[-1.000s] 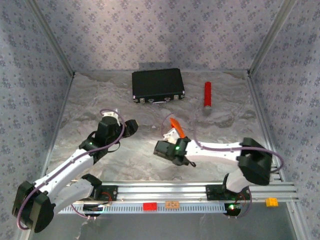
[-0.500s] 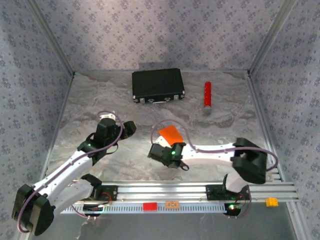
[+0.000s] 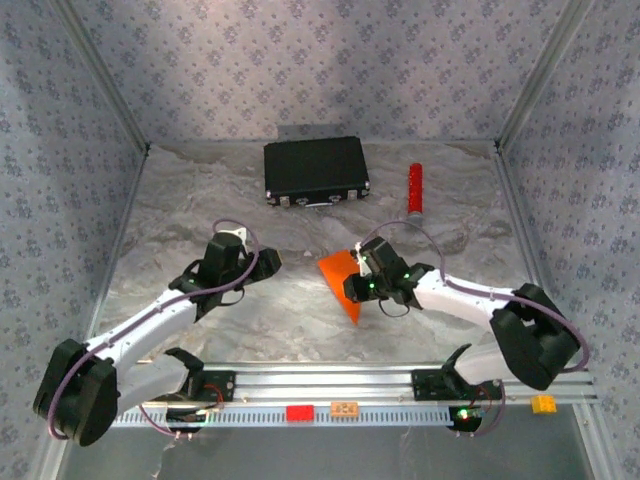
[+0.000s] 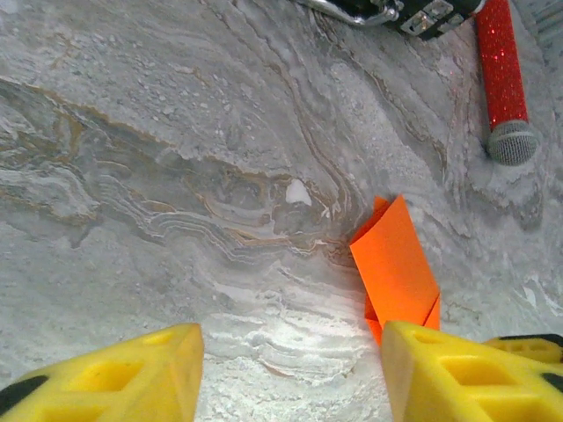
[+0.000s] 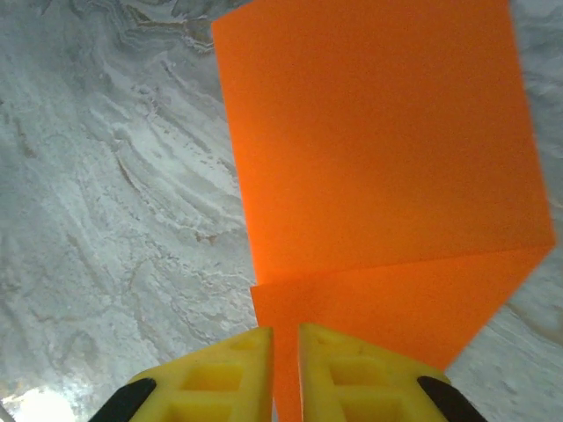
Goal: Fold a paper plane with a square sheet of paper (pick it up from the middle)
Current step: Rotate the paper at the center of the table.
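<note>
The square sheet of paper (image 3: 335,272) is bright orange and creased into a pointed shape. It lies on the marbled table mid-way, point toward the near edge. My right gripper (image 3: 358,282) is at its right side. In the right wrist view the paper (image 5: 378,158) spreads out ahead of the gripper (image 5: 284,343). The jaws are closed to a narrow slit with orange showing in it. My left gripper (image 3: 268,262) stands to the left of the paper. In the left wrist view it (image 4: 290,369) is open and empty, with the paper (image 4: 396,264) just beyond its right finger.
A black case (image 3: 315,170) lies at the back of the table. A red cylinder (image 3: 414,188) with a grey end lies to its right. Patterned walls close in the left, back and right sides. An aluminium rail (image 3: 350,385) runs along the near edge.
The right gripper has moved slightly left and lower, and the paper has come down from a raised edge-on pose to lie on the table. The left gripper has moved right, toward the paper.
</note>
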Available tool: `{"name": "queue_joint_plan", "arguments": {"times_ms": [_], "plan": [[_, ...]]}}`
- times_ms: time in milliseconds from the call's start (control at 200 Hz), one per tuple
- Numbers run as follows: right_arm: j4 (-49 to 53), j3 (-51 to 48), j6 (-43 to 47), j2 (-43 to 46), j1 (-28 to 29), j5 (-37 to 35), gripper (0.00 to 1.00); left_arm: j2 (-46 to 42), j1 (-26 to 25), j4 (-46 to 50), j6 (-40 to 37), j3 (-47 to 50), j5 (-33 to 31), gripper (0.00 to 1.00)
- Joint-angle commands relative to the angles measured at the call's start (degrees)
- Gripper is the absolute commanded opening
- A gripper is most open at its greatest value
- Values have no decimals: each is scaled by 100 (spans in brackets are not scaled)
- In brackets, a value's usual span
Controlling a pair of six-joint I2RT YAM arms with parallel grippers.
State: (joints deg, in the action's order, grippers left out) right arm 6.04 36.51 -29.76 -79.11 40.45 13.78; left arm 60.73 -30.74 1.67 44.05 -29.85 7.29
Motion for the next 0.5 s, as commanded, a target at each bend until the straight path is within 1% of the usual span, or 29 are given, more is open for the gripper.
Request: {"name": "queue_joint_plan", "arguments": {"times_ms": [0, 170, 310, 395, 445, 495], "plan": [[-451, -162, -333, -268, -171, 894, 15, 70, 41, -203, -12, -195, 250, 50], [-638, -420, -578, -509, -217, 915, 15, 106, 31, -243, 66, -184, 280, 46], [-558, -487, -1143, -651, -209, 573, 19, 162, 25, -401, 190, -112, 366, 43], [-524, -507, -1533, -756, -196, 367, 18, 186, 31, -425, 208, -118, 414, 40], [-662, -563, -1827, -817, -180, 379, 17, 203, 19, -425, 209, -122, 443, 39], [-1054, -728, -2251, -842, -134, 376, 17, 202, 21, -444, 218, -118, 457, 38]]}}
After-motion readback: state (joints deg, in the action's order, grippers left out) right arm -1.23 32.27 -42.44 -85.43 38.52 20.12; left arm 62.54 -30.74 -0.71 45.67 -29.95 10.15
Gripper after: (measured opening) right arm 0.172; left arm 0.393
